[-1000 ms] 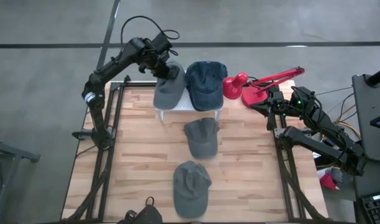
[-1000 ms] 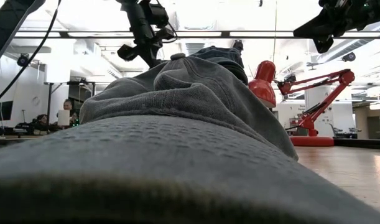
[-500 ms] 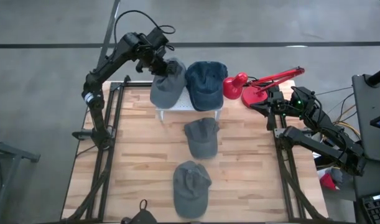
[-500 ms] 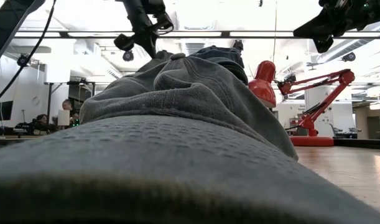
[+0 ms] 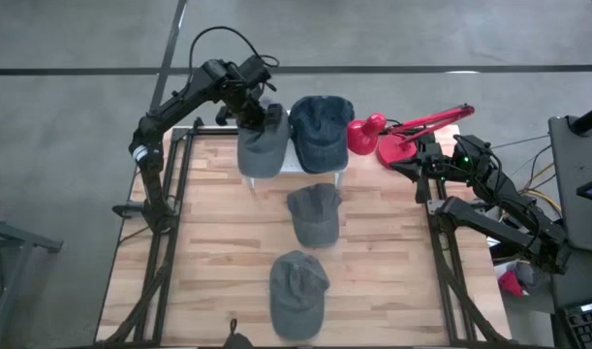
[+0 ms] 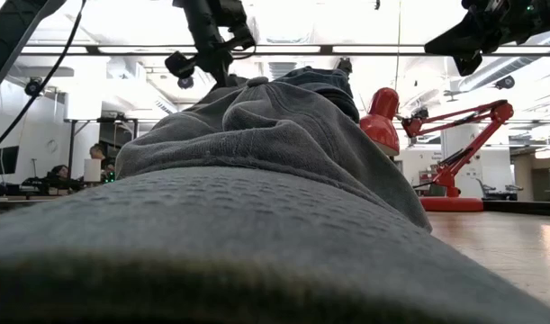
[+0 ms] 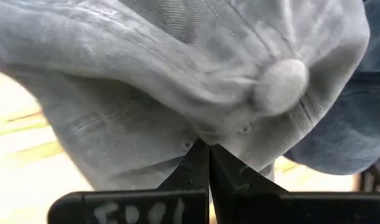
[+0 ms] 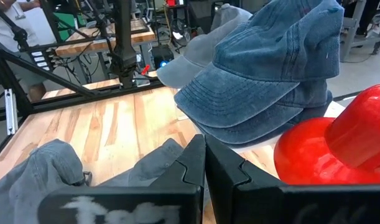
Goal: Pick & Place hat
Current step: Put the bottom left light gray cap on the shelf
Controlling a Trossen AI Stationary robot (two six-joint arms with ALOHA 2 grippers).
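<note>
A pale wood-plank desk [image 5: 208, 242] stands on a grey floor, with a workshop room and people at far benches showing beyond it in the low view. From the desk's centre in the high view, the left end effector [image 5: 266, 117] sits at about 11 o'clock, its fingers [image 7: 199, 163] pressed together on the crown fabric of a light grey cap [image 5: 261, 145], gripping it just below the top button; that cap lies over the left part of a small white stand [image 5: 294, 167] at the desk's far edge. Just beside it, at 12 o'clock, dark blue denim caps [image 5: 321, 129] lie stacked on the same stand, touching the grey one. A red desk lamp [image 5: 404, 131] sits at 1 o'clock, its shade near the blue caps. A grey-green cap [image 5: 312, 213] lies flat near the centre, and another one [image 5: 297, 291] lies at 6 o'clock by the near edge, filling the low view. The right end effector [image 5: 419, 163] waits at 2 o'clock by the lamp base, its fingers [image 8: 205, 163] closed against each other, holding nothing.
</note>
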